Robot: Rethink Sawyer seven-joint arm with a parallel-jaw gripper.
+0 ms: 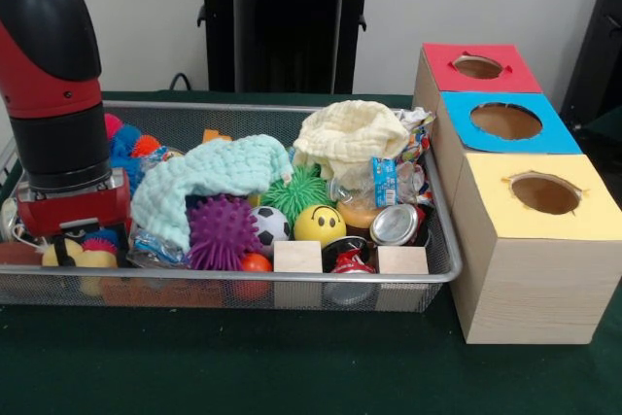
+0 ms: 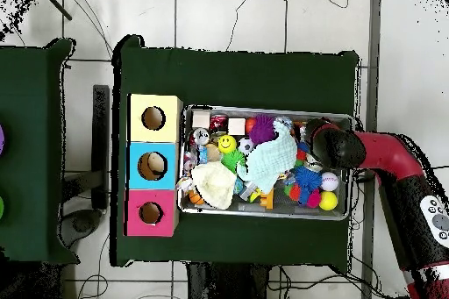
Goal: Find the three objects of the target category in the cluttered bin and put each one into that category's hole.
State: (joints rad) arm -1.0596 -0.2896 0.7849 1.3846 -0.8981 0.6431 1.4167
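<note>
Wire mesh bin [image 1: 442, 274] is packed solid on the green table [image 1: 292, 366], and my arm [image 1: 53, 85] is parked over its left end in the front view, down among the toys. The gripper [image 1: 76, 230] is buried behind the rim there, so honestly I can't tell if the open claw is holding anything. Right by it sit a couple of yellow balls [image 1: 83, 259] and some blue and red spiky stuff [image 1: 126, 143]. Toward the middle, a light blue cloth [image 1: 209, 177] is draped over a purple spiky ball [image 1: 222, 232], with a soccer ball [image 1: 270, 225], a yellow smiley ball [image 1: 320, 224] and a green spiky ball [image 1: 294, 191] just beside it. A cream cloth [image 1: 350, 138] is heaped at the back right over some crinkly wrappers [image 1: 389, 182]. Along the front wall I see two wooden blocks [image 1: 297, 258], with crushed cans [image 1: 397, 224] between and behind them, near the right end. Just past the bin's right end is the wooden box [image 1: 525, 279] with three holes: red top [image 1: 479, 67] at the back, blue top [image 1: 505, 121] in the middle, yellow top [image 1: 544, 194] nearest the front. From overhead the blue hole [image 2: 154, 166] looks like it has something pale in it, can't say what.
</note>
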